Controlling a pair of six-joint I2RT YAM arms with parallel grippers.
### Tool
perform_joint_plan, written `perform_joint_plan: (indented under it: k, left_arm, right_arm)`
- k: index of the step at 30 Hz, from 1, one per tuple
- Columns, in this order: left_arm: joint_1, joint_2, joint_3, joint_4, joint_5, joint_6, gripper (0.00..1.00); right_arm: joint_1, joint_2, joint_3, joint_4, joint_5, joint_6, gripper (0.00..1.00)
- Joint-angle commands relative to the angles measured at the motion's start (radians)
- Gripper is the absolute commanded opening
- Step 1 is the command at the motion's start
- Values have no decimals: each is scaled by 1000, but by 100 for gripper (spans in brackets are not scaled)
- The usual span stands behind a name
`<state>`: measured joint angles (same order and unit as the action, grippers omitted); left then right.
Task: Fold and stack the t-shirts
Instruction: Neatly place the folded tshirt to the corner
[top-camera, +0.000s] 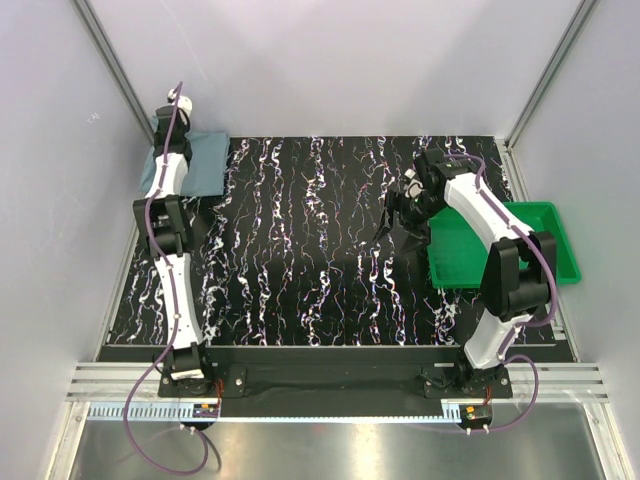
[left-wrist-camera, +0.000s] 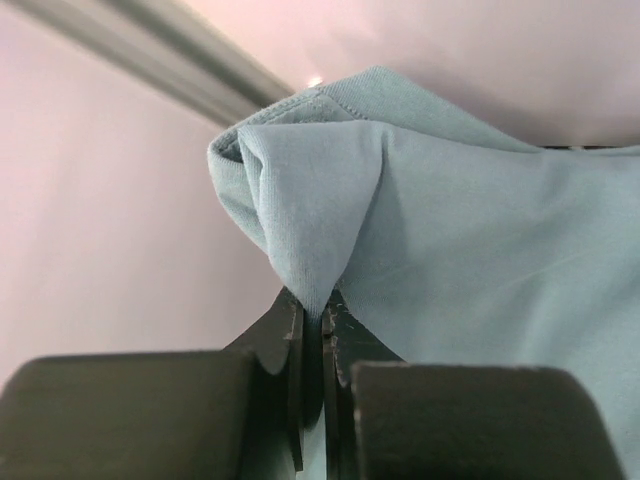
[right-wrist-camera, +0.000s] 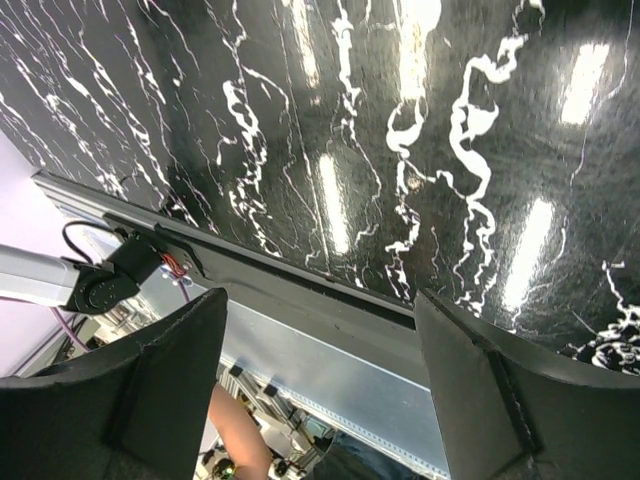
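The t-shirt (top-camera: 205, 165), dusty blue-grey cloth, lies as a folded pad in the table's far left corner. My left gripper (top-camera: 168, 128) reaches over its far left end, by the wall. In the left wrist view the shirt (left-wrist-camera: 470, 250) fills the right side, and a peaked fold of its hem runs down into the left gripper (left-wrist-camera: 322, 318), whose jaws are shut on that cloth. My right gripper (top-camera: 398, 212) hangs above the table right of centre. In its own view the right gripper (right-wrist-camera: 320, 305) stands wide open with nothing between its fingers (right-wrist-camera: 165, 385).
A green plastic tray (top-camera: 545, 235) sits at the table's right edge, beside the right arm. The black marbled tabletop (top-camera: 320, 250) spans the middle. Pale walls and a metal corner post (left-wrist-camera: 150, 50) stand close behind the shirt. The table's front rail (right-wrist-camera: 300, 275) shows below the right gripper.
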<state>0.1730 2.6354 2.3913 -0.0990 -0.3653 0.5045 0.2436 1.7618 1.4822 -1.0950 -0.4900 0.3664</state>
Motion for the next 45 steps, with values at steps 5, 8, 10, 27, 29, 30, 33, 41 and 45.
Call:
perform_joint_plan:
  k: [5,8,10,27,29,30,33,41,45]
  left_arm:
    - [14,34,71,94,16,-72,0]
    - [14,40,71,122,-4,-86,40]
    - [13,37,71,133,-53,-90,67]
    - [-167,-360,-387,79,-74,-227,84]
    - [-168,-391,-431,56,-14,-302,64]
    - [-162,-396,-440,14,14,-329,60]
    - [-112,-404,-460,-7,170,-450,58]
    - [-18,-186,-186,-80,471,-642,0]
    - [-3,-118,-140,-24,462,-713,0]
  right_arm:
    - [8,31,81,-2,-5,20,83]
    - [8,34,76,7,-9,32,83]
    - [8,33,69,14,-10,39,83]
    - [8,-24,4,101,-79,72,85]
    - [8,-44,-17,112,-82,74,86]
    - [8,-54,-25,115,-81,77,86]
    - [8,-97,-69,126,-84,85,86]
    - [6,-180,-175,150,-47,101,87]
    - [6,-194,-175,130,-25,95,87]
